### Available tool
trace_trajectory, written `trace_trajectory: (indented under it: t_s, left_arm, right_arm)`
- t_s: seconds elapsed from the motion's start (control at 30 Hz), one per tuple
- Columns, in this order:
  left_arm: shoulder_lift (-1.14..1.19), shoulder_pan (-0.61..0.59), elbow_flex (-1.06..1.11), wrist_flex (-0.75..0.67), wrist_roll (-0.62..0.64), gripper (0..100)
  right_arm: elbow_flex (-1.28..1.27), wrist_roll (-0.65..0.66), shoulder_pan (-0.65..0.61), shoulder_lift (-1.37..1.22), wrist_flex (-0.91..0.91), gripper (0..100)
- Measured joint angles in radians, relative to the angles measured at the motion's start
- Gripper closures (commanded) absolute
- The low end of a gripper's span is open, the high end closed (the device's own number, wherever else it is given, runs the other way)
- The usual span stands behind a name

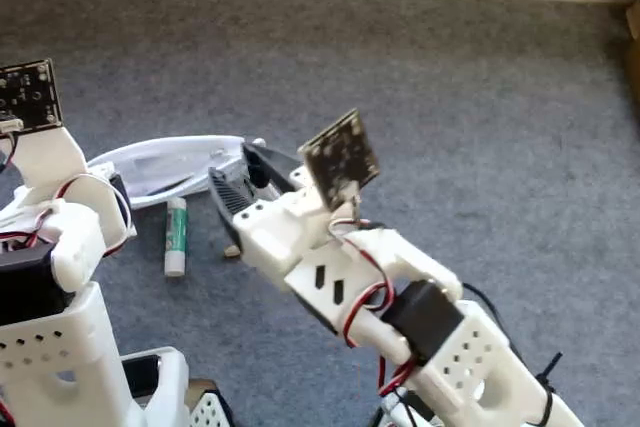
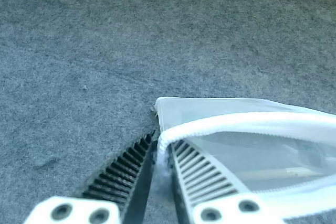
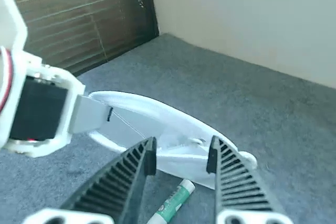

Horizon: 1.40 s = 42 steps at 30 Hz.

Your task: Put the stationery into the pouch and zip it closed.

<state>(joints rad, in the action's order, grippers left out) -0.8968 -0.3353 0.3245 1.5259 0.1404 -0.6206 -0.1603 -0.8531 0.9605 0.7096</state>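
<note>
Pinching translucent zippered pouch [image 2: 252, 145]: left gripper [image 2: 160, 144] | spread apart: right gripper [image 3: 182, 156] | felted carpet [image 2: 79, 51]

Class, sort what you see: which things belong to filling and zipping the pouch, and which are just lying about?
Belongs to the job: pouch, its end pinched in the left hand; glue stick; open right hand.
Just there: grey carpet; wall; slatted wooden panel.

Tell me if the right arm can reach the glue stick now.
Probably yes: the glue stick lies uncovered beside the pouch, and the open right gripper hangs well above the table, off to its right.
</note>
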Motion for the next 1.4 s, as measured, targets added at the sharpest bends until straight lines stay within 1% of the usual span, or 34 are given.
trace_trajectory:
  t_s: [0.2,0.3,0.37,0.5,0.6,0.7,0.9,1.1,1.4]
  left_arm:
    - [0.000,0.000,0.000,0.000,0.000,99]
    - [0.000,0.000,0.000,0.000,0.000,99]
    - [0.000,0.000,0.000,0.000,0.000,99]
    - [0.000,-0.035,0.000,0.000,0.000,99]
    - [0.000,-0.066,0.000,0.000,0.000,99]
    - [0.000,-0.084,0.000,0.000,0.000,99]
    - [0.000,-0.094,0.000,0.000,0.000,99]
    - [0.000,-0.094,0.000,0.000,0.000,99]
    - [0.000,-0.094,0.000,0.000,0.000,99]
  right_arm:
    - [0.178,-0.106,0.117,0.000,0.350,84.4]
    - [0.193,-0.152,0.186,0.002,0.465,84.3]
    - [0.189,-0.167,0.230,0.002,0.505,84.3]
    - [0.103,-0.178,0.278,-0.006,0.516,84.3]
    - [0.066,-0.242,0.281,-0.078,0.509,84.1]
    - [0.064,-0.334,0.281,-0.215,0.503,83.9]
    - [0.064,-0.471,0.284,-0.525,0.443,83.9]
    - [0.129,-0.551,0.285,-0.747,0.394,83.9]
    - [0.293,-0.618,0.331,-1.026,0.353,83.9]
